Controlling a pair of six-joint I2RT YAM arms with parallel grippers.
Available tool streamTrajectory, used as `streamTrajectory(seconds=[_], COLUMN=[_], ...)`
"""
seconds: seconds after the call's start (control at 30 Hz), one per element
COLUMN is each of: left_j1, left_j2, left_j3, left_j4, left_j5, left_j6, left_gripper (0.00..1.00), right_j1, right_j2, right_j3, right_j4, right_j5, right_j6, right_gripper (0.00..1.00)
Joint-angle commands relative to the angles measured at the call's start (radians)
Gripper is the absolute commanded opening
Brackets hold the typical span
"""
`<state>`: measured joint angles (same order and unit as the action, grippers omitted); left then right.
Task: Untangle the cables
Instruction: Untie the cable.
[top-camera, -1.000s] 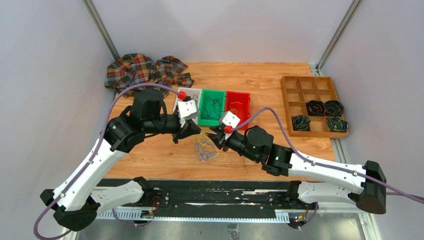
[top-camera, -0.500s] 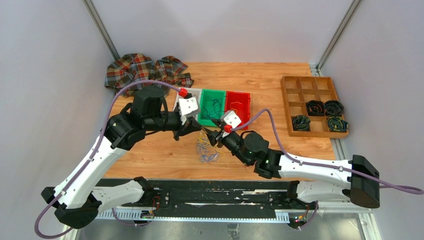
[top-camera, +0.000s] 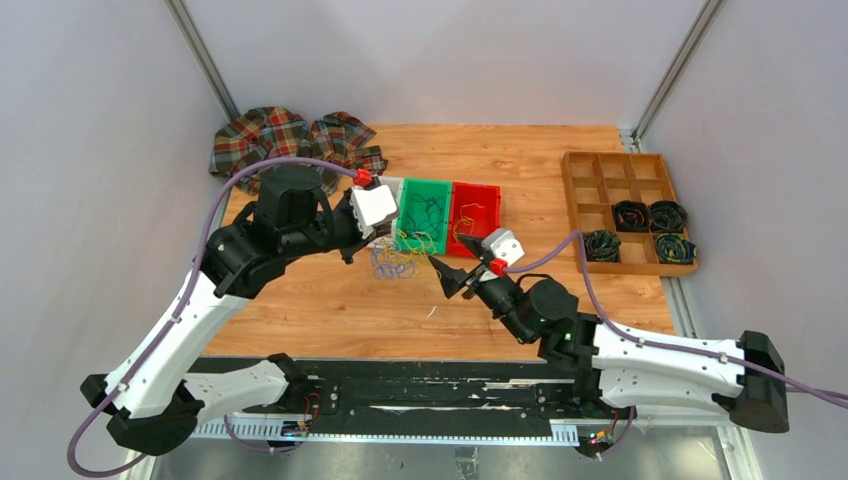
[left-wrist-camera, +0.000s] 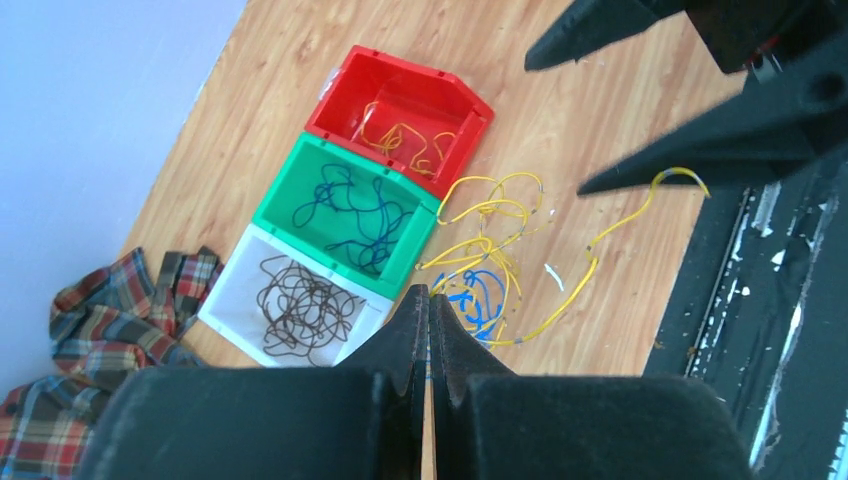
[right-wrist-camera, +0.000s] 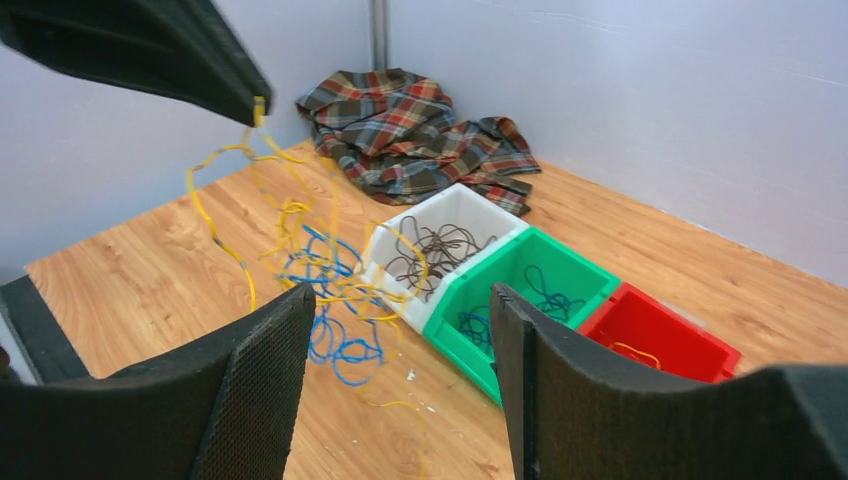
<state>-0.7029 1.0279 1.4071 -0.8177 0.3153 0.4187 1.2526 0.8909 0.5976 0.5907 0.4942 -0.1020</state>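
Pale wood tabletop (top-camera: 540, 160) boxed by grey-white walls (top-camera: 450, 60), plaid cloth (top-camera: 290, 140) at far-left corner, left gripper (left-wrist-camera: 429, 295) pinching the cables (top-camera: 393, 262) — right gripper (right-wrist-camera: 400, 300) spread wide, empty

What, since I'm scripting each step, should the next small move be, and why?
Probably bring the open right gripper in onto a blue loop: the left gripper is shut on a yellow cable, with blue and yellow loops tangled beneath it.
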Motion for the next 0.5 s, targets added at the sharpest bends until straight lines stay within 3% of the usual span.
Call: streamTrajectory(seconds=[0.0,0.13,0.47], left_j1=[-0.004,-0.005,-0.005], left_j2=[0.008,-0.008,-0.025], left_j3=[-0.008,-0.01,0.064], left_j4=[0.003,-0.01,-0.114], left_j5=[-0.068,0.016,0.218], left_j6=[0.031,0.045,0.033], left_gripper=[0.01,0.0,0.0], right_j1=[0.026,0.027,0.025], right_j2=[0.098,0.216,0.398], right_j3=[0.093,0.193,0.272], right_j4=[0.072,0.094,0.172], right_j5=[-0.089,-0.121,0.004], right_j6=[-0.048,-0.074,-0.172], right_gripper=[0.65,0.67,0.64])
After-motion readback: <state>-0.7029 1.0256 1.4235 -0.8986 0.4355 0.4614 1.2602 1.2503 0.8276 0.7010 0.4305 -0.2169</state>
